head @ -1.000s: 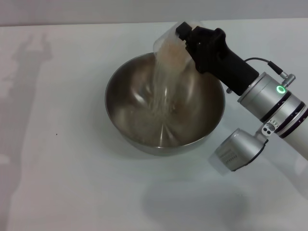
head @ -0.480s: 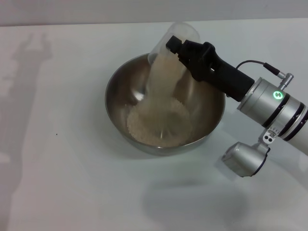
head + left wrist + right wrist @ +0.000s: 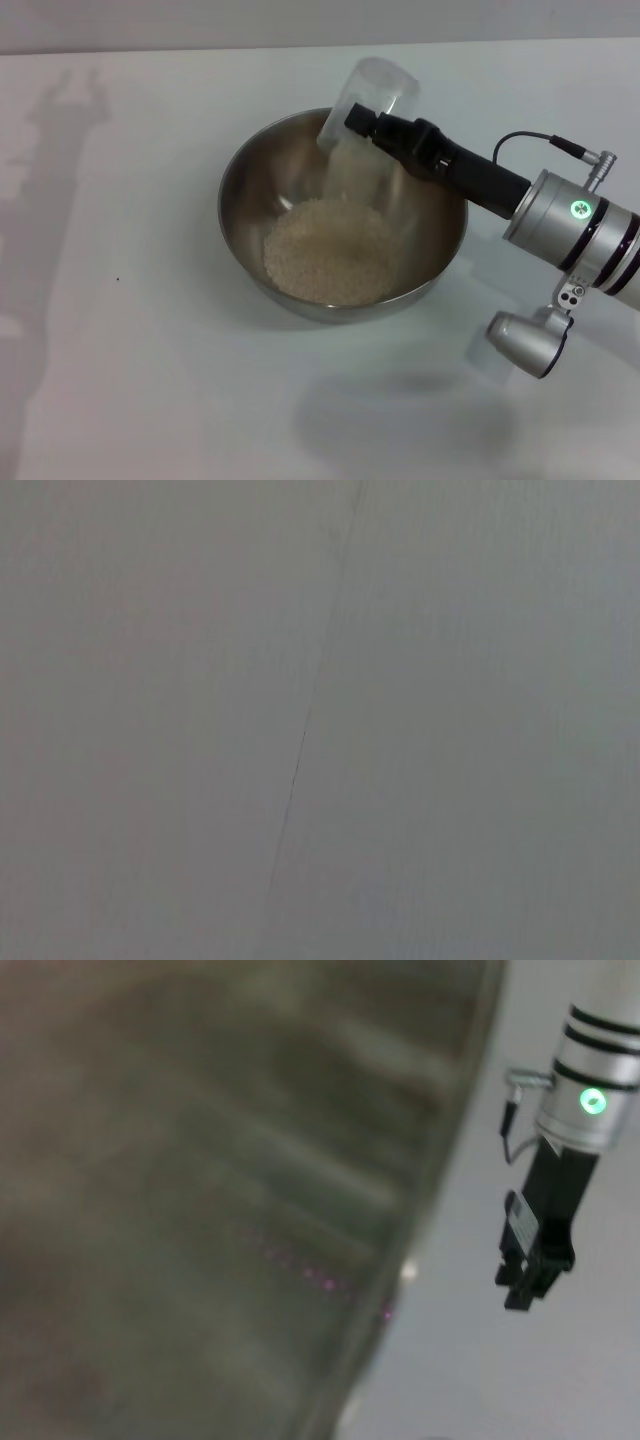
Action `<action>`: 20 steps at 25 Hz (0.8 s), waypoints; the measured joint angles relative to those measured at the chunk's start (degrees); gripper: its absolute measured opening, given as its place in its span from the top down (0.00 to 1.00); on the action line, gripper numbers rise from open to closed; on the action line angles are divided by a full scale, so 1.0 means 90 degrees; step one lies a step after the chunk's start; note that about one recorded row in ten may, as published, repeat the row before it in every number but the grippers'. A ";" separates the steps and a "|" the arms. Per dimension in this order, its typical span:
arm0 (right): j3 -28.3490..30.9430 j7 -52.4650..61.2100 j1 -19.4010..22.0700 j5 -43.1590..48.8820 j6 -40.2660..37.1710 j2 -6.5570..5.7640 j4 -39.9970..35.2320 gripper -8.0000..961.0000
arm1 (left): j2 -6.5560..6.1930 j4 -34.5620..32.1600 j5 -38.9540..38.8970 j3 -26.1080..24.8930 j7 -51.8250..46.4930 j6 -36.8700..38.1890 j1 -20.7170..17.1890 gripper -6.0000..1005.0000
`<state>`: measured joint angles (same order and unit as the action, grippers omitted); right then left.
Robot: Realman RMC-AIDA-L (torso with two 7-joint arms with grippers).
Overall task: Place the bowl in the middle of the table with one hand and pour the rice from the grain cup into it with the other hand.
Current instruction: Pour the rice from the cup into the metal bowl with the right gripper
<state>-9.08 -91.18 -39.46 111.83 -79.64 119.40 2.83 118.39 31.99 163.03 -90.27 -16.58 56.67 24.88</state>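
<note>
The steel bowl (image 3: pixel 232 175) stands in the middle of the white table (image 3: pixel 120 350). A heap of pale rice (image 3: pixel 330 250) lies in its bottom. My right gripper (image 3: pixel 362 118) is shut on the clear grain cup (image 3: pixel 370 92). It holds the cup over the bowl's far rim, tipped steeply with its mouth down and its base up. The cup looks almost empty. The right wrist view shows a blurred stretch of the bowl's wall (image 3: pixel 200 1210) up close. My left gripper (image 3: pixel 528 1278) hangs far off in the right wrist view, above the table and away from the bowl.
My right forearm (image 3: pixel 570 220) with its green light reaches in from the right above the table. The left wrist view shows only a plain grey surface (image 3: pixel 450 730) with a thin line across it.
The cup has tipped further, from slanted to nearly upside down. The stream of rice has thinned out and the heap in the bowl has grown. The right wrist has rolled.
</note>
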 joint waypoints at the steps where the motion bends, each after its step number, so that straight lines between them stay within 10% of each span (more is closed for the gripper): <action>1: -0.0044 -0.0174 -0.0004 0.0039 0.0000 -0.0003 -0.0070 0.98 | 0.0000 0.0000 0.0000 0.0000 -0.0051 -0.0004 0.0000 0.67; 20: -0.0274 -0.1417 -0.0167 0.0298 -0.0145 -0.0001 -0.0345 0.98 | 0.0010 -0.0058 0.0001 0.0024 -0.0194 -0.0009 0.0039 0.67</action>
<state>-11.54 -103.93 -40.97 114.51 -80.95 119.39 -0.28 118.48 31.47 163.04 -90.05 -18.33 56.59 25.22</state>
